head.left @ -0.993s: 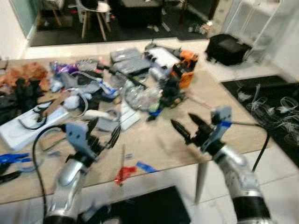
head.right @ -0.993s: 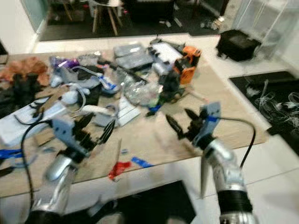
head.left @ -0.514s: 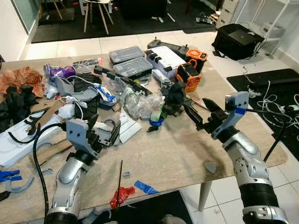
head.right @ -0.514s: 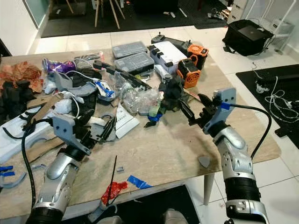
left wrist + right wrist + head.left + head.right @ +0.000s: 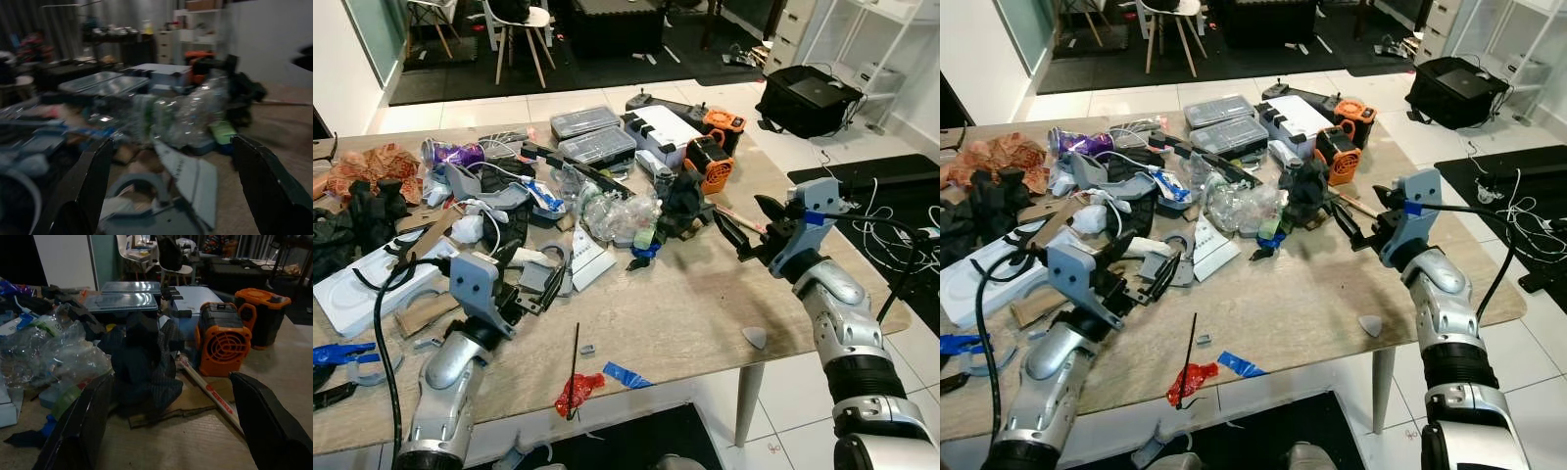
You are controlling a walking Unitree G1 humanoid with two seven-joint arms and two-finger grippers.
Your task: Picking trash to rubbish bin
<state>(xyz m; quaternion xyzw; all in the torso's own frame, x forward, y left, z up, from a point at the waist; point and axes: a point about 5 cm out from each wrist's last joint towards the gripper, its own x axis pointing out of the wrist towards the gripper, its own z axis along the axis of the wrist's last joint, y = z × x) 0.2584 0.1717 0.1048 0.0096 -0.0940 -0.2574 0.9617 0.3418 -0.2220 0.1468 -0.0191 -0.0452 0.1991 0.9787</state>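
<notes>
Since a second ago, the blur had gone and the whole picture had shifted, so the camera had moved; both arms had also reached farther out over the table [image 5: 705, 304]. The crushed clear plastic bottle [image 5: 617, 215] lay in the middle of the mess on the table, with a small green scrap [image 5: 644, 236] just beside it. A red crumpled wrapper [image 5: 576, 392] lay near the front edge, touching a thin black stick [image 5: 575, 367], and a bit of blue tape [image 5: 628, 375] lay just beside them.

The left gripper [image 5: 540, 286] was held low over the table with its two black fingers spread apart, holding nothing. It pointed at the bottle and at a grey curved part [image 5: 142, 185] close in front of it (the left wrist view was blurry). The right gripper [image 5: 752, 225] was up over the right side of the table, fingers open too, and empty. It faced a black crumpled cloth [image 5: 142, 362] next to the bottle.

Just past the cloth stood an orange fan box [image 5: 222, 345], and a white stick with red writing [image 5: 208, 389] lay on the table in front of it. Farther back were two grey cases [image 5: 592, 132] and a white box [image 5: 658, 125]. A purple can [image 5: 455, 154] and brown paper [image 5: 367, 166] lay on the far left side. A small grey chip [image 5: 756, 337] lay alone near the right front edge. A black bag [image 5: 808, 98] sat on the floor beyond the table.
</notes>
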